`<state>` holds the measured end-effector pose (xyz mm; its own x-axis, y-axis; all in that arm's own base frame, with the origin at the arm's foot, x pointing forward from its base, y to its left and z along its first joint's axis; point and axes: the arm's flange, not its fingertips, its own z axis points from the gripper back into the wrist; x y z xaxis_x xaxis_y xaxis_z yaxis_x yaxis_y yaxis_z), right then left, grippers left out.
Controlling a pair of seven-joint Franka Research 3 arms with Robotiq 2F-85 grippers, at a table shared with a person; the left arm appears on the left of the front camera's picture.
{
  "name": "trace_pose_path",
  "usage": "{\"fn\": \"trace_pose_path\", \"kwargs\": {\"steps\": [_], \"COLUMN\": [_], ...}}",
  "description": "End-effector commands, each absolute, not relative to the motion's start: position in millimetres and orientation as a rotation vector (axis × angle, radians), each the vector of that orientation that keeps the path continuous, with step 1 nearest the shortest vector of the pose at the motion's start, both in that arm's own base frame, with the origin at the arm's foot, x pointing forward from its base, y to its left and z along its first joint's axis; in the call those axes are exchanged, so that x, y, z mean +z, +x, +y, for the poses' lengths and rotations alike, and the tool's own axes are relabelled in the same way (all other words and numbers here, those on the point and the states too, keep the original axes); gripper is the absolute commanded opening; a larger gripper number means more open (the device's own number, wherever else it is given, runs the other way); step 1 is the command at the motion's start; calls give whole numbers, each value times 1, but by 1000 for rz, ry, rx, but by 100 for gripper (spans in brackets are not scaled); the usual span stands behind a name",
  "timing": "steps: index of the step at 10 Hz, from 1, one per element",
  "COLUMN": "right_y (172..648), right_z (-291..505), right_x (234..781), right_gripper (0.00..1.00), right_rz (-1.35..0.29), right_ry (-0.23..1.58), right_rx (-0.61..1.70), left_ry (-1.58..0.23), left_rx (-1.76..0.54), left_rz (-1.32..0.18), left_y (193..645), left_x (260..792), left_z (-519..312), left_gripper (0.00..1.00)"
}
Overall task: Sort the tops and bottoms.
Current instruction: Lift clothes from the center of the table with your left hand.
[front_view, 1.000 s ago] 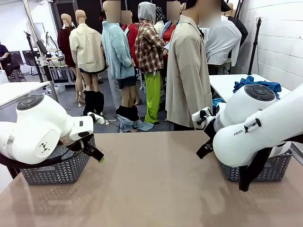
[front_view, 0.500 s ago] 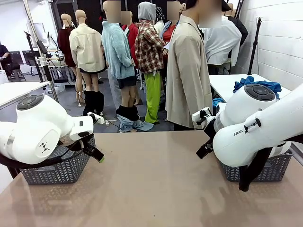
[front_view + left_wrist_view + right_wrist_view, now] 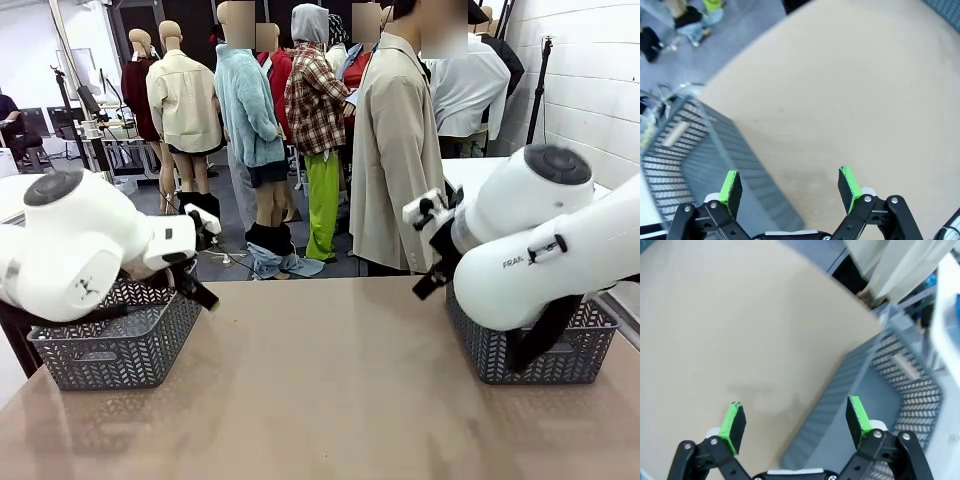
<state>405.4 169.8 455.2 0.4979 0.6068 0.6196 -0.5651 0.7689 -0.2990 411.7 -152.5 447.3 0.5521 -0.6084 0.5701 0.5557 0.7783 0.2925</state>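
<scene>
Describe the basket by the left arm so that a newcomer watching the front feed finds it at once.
Start at the tan table and go to its left side, the robot's left. There, just below the open left gripper, stands a grey basket with lattice walls. Its twin, the right basket, stands across the table, nearer the person in the beige coat.

The table [image 3: 320,410] is plain tan. The left basket [image 3: 110,352] and right basket [image 3: 530,358] are dark grey zigzag mesh. The left gripper [image 3: 788,176] and right gripper [image 3: 794,407] are black with bright green pads [image 3: 731,186].
</scene>
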Motion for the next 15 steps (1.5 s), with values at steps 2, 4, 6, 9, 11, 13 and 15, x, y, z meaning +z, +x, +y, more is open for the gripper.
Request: {"fn": "trace_pose_path", "kwargs": {"steps": [2,4,6,9,11,13,15], "right_y": [409,408,400,377,367,385,385], "right_z": [136,68,7,-75,-93,-116,-116], "right_x": [516,543,548,529,520,546,546], "right_gripper": [100,100,100,100,100,100,100], "right_rz": [-941,-982,-969,-902,-904,-895,-895], "right_ry": [-217,-275,-364,-418,-406,-406,-406], "right_rx": [565,391,213,-11,-85,-46,-46], "left_ry": [267,278,237,111,48,68,68], "left_rx": [-596,-433,-273,-102,-51,-59,-59], "left_rz": [-795,-799,-791,-714,-713,-698,-698], "left_y": [392,366,329,288,275,301,301], "left_x": [525,555,569,552,537,577,577], "left_z": [-115,-55,9,101,126,136,136], "left_gripper": [100,100,100,100,100,100,100]}}
